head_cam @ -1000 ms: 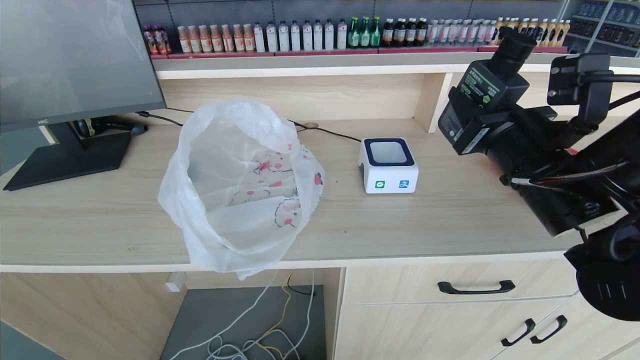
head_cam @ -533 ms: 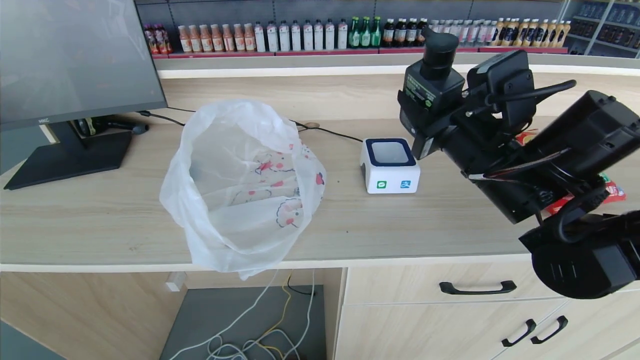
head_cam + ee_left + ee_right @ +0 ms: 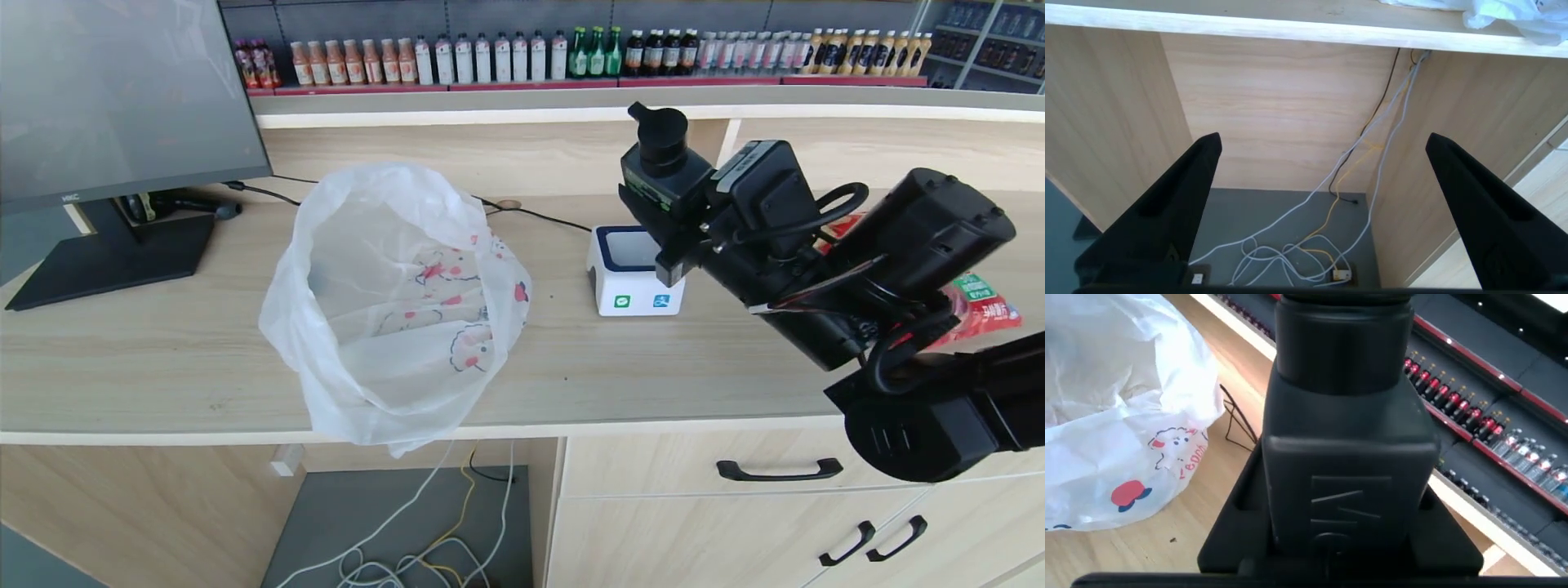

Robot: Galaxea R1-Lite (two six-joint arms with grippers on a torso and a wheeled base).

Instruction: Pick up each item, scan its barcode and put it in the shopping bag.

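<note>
Head view: the right gripper (image 3: 694, 224) is clamped on a black bottle (image 3: 663, 181) with a round cap; the bottle stands upright in the air, just by the two o'clock corner of the white scanner (image 3: 633, 282); the shopping bag (image 3: 392, 302) sits open on the counter (image 3: 735, 351) at nine o'clock from the scanner, near it but not touching; a red snack pack (image 3: 984, 306) lies at three o'clock, partly behind the arm; a monitor (image 3: 122, 90) stands at ten o'clock from the bag; the left gripper (image 3: 1323, 212) is in front of the counter, out of this view, its fingers wide apart.
</note>
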